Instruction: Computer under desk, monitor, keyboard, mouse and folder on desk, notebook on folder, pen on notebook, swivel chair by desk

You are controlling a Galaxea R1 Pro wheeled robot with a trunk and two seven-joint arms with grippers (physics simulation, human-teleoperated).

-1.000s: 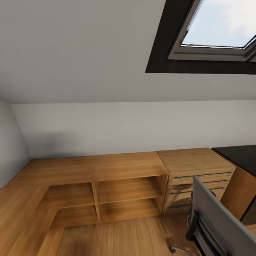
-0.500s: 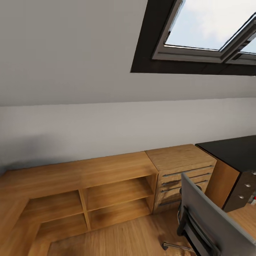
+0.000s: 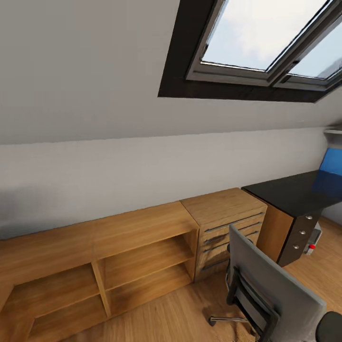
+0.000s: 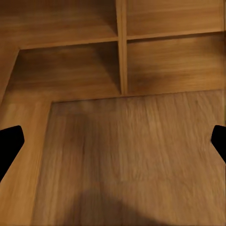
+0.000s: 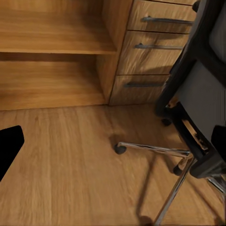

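The swivel chair (image 3: 270, 289) is seen w/ its grey back to the camera, just in front of the wood drawer chest (image 3: 225, 225); the black desk (image 3: 289, 192) is beside that chest, w/ a blue panel at its far end. A low wood shelf (image 3: 118, 256) is set along the wall. Both claws are held wide apart w/ nothing in them: left gripper (image 4: 113, 143) over the wood floor (image 4: 127, 155), right gripper (image 5: 115, 143) near the chair's chrome base (image 5: 160, 150).

An attic room in a home, set up as a study: sloping white ceiling with a skylight (image 3: 266, 42), low wooden shelving (image 3: 118, 266), a drawer chest (image 3: 228, 228), a swivel chair (image 3: 270, 289), and a black-topped table (image 3: 289, 194) at far right.
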